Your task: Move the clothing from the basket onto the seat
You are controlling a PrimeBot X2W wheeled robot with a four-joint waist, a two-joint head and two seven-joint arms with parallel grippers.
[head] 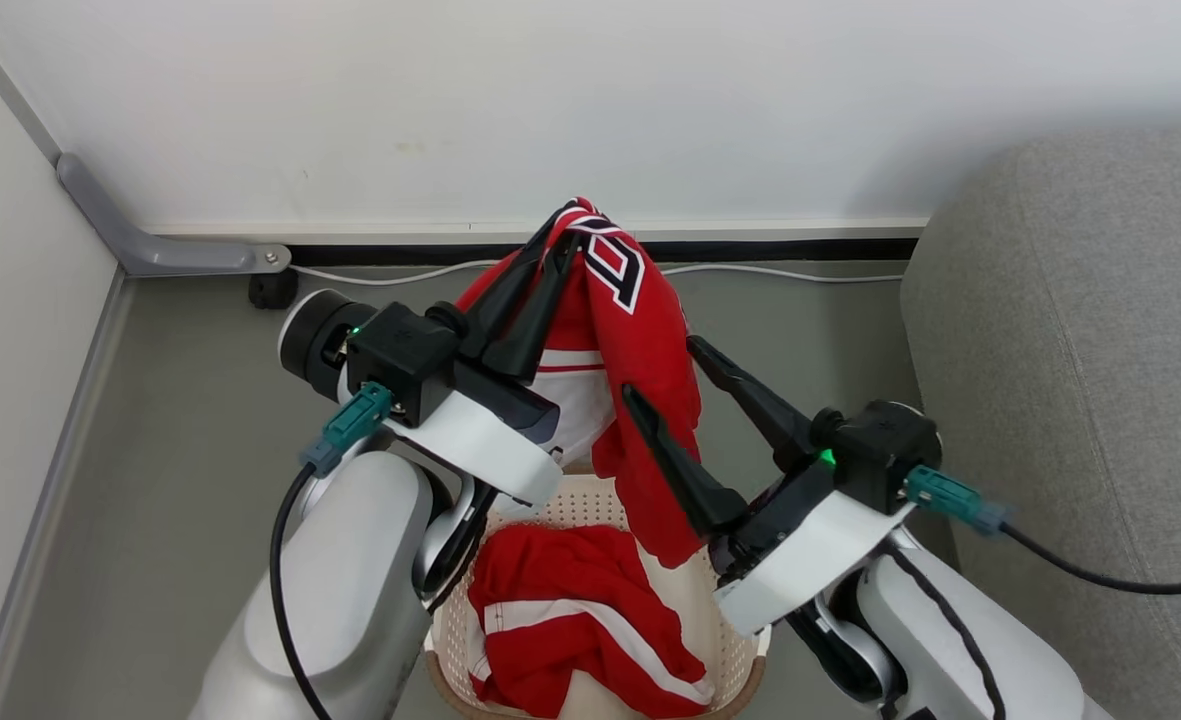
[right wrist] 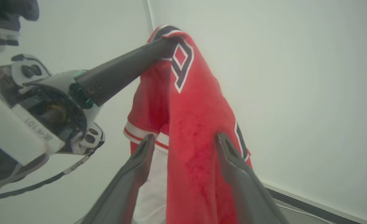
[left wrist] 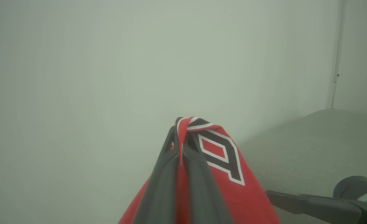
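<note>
The red jersey (head: 640,330) hangs above the basket (head: 740,645), pinched tight at its top by the left gripper (head: 562,232) so it lifts clear. The right gripper (head: 662,368) stands wide open around the hanging cloth, gripping nothing. More red clothing (head: 560,610) lies in the basket, and the seat (head: 1080,350) is right of it. The right wrist view shows best how the cloth sits between the open fingers (right wrist: 233,155)

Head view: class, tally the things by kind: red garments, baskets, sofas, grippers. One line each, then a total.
Red garments: 2 (jersey, second garment)
Basket: 1
Sofa: 1
Grippers: 2 (left gripper, right gripper)
Total: 6
</note>
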